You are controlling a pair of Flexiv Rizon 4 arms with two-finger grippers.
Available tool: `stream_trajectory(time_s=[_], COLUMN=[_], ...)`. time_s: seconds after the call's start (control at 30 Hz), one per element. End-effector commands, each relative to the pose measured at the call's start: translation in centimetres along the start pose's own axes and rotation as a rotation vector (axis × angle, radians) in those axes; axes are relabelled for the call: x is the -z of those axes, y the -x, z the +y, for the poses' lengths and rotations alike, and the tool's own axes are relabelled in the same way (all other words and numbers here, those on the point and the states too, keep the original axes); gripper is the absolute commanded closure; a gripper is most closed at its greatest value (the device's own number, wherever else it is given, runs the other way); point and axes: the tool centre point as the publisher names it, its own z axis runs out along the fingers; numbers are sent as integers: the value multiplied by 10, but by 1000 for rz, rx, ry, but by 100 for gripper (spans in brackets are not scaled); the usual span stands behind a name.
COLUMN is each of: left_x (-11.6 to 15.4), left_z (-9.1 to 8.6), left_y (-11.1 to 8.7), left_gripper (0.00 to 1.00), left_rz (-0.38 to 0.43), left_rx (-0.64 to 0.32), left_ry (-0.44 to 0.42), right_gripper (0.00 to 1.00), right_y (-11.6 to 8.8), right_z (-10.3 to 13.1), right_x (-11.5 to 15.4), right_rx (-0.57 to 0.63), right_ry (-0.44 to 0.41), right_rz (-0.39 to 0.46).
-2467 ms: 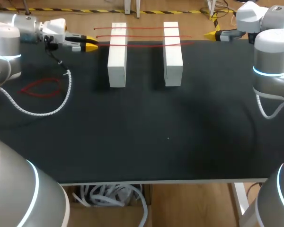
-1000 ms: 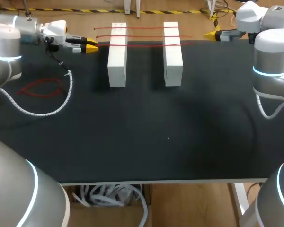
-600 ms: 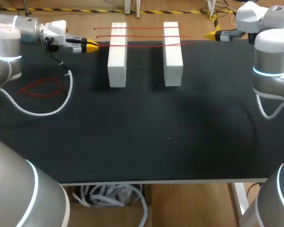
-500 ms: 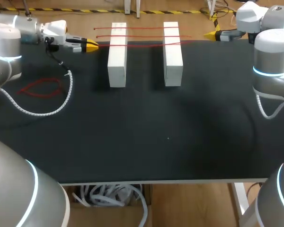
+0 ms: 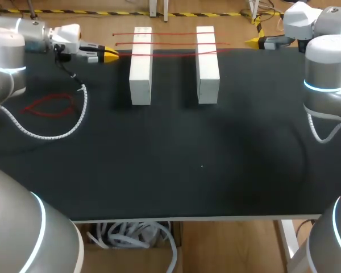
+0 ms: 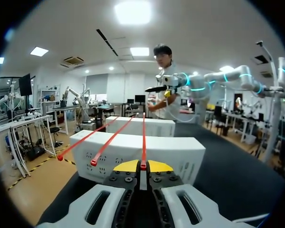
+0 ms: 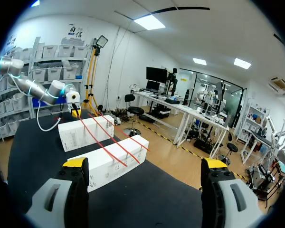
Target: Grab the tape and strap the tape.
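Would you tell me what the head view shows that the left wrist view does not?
Only the head view shows the red loop lying on the table. Both views show the left gripper with its fingers shut on the end of one red tape. Both show the white blocks with three red tapes across them.

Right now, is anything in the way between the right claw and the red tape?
No. Only bare table lies between the right claw and the red tape across the white blocks.
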Motion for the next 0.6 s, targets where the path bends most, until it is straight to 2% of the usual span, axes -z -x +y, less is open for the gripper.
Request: stream_trajectory(time_s=[0.03, 0.3, 0.5, 0.6], left_x=[1, -3, -12, -13], left_z=[-7, -36, -65, -83], left_y=[-1, -13, -21, -27], left_gripper=[100, 100, 100, 100], left_rz=[8, -9, -18, -17], left_rx=[-7, -35, -43, -56], left_ry=[-10, -51, -41, -66], right_gripper=[0, 0, 0, 0], right_y=[0, 0, 0, 0], right_z=[0, 0, 0, 0], right_x=[0, 0, 0, 0], right_rx=[0, 0, 0, 0], right_ry=[0, 0, 0, 0], right_rz=[0, 0, 0, 0])
